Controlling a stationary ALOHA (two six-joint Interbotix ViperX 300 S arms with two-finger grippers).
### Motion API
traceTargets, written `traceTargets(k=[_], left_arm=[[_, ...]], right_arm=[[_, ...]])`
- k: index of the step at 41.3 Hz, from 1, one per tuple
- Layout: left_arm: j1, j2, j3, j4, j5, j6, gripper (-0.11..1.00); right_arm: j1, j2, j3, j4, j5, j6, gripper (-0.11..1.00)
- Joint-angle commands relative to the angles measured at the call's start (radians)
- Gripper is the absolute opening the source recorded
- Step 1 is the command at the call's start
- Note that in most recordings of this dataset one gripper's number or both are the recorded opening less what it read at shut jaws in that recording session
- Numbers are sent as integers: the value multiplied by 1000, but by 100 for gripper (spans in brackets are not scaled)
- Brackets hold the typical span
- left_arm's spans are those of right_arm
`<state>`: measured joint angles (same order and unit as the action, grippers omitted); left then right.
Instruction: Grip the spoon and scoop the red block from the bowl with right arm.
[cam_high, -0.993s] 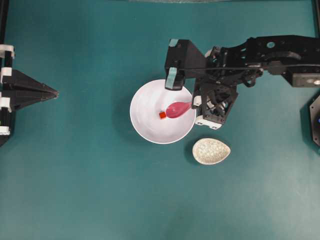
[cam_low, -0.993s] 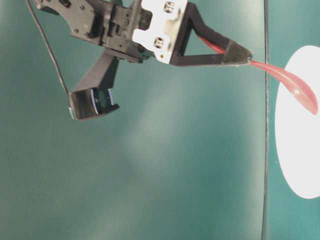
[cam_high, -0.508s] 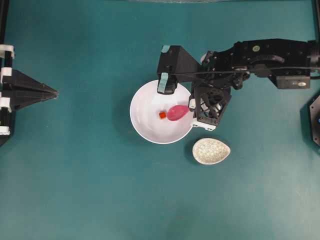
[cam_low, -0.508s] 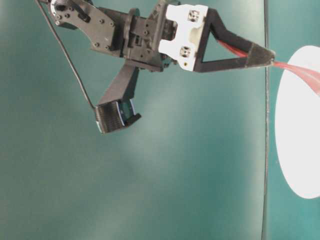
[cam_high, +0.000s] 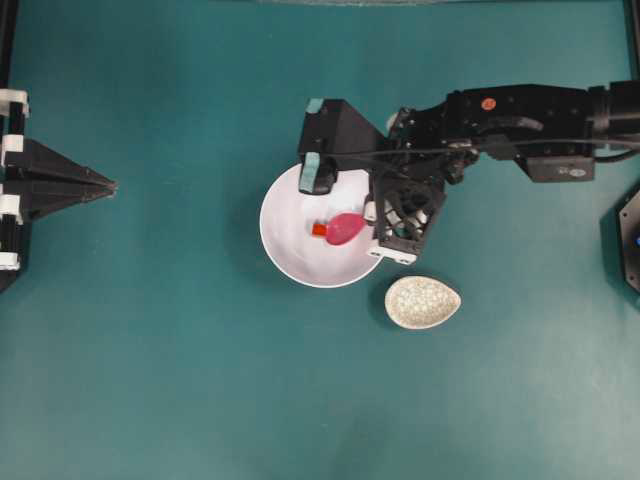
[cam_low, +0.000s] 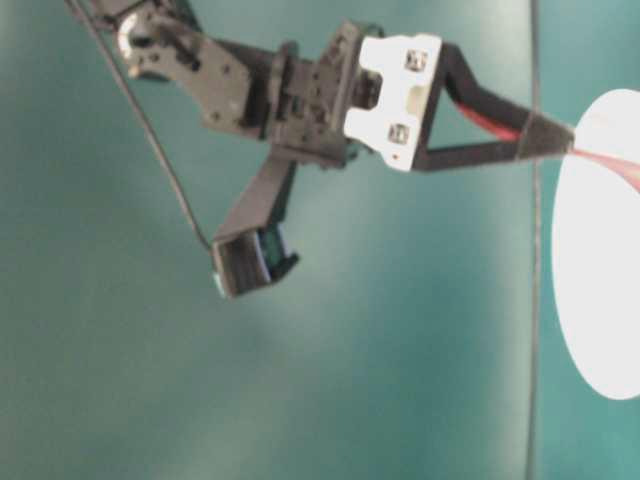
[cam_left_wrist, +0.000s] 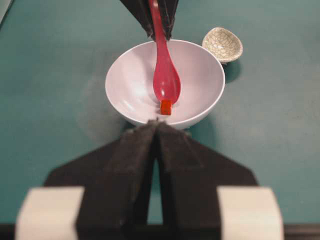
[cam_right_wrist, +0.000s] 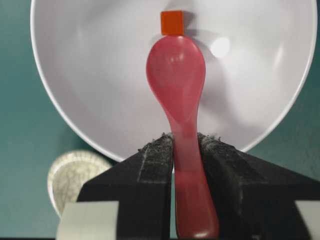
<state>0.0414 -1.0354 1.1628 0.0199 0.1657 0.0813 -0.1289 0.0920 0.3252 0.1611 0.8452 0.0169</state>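
Note:
The white bowl (cam_high: 282, 240) sits mid-table. The red block (cam_high: 319, 230) lies on its floor, right at the tip of the pink spoon (cam_high: 346, 228). My right gripper (cam_high: 373, 217) is shut on the spoon's handle at the bowl's right rim. In the right wrist view the handle runs between the jaws of the right gripper (cam_right_wrist: 186, 138), and the spoon (cam_right_wrist: 176, 75) points at the red block (cam_right_wrist: 172, 22) inside the bowl (cam_right_wrist: 90, 75). My left gripper (cam_high: 112, 186) rests shut and empty at the far left. It faces the bowl (cam_left_wrist: 130, 75) in the left wrist view.
A small speckled dish (cam_high: 423, 302) stands just to the lower right of the bowl, close under the right gripper's body. The right arm (cam_high: 520, 115) stretches in from the right edge. Teal tabletop surrounds everything.
The right arm has moved left and carried the spoon deeper into the bowl. Its tip now meets the red block, which has slid slightly left. The left gripper has not moved.

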Motion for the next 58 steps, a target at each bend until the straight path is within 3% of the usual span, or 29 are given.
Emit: traceTargets(k=[1, 21, 25, 29, 36, 42, 51, 58], left_arm=[[2, 3, -28, 2, -6, 0, 0], [2, 3, -26, 3, -5, 0, 0], [2, 3, -26, 3, -5, 0, 0], [2, 3, -26, 2, -5, 2, 0], [2, 3, -26, 3, -5, 2, 0], [2, 3, -23, 3, -6, 2, 0], [2, 3, -23, 3, -6, 2, 0], [2, 3, -23, 3, -6, 2, 0]], right_arm=[[2, -2, -37, -3, -17, -2, 23], [2, 38, -117, 6, -97, 12, 22], [2, 38, -121, 15, -104, 32, 19], [2, 38, -123, 17, -100, 58, 5], [2, 38, -123, 15, -98, 72, 5], [2, 34, -123, 9, -92, 71, 5], [-2, -29, -123, -49, -49, 72, 5], [-2, -95, -121, -51, 12, 72, 5]])
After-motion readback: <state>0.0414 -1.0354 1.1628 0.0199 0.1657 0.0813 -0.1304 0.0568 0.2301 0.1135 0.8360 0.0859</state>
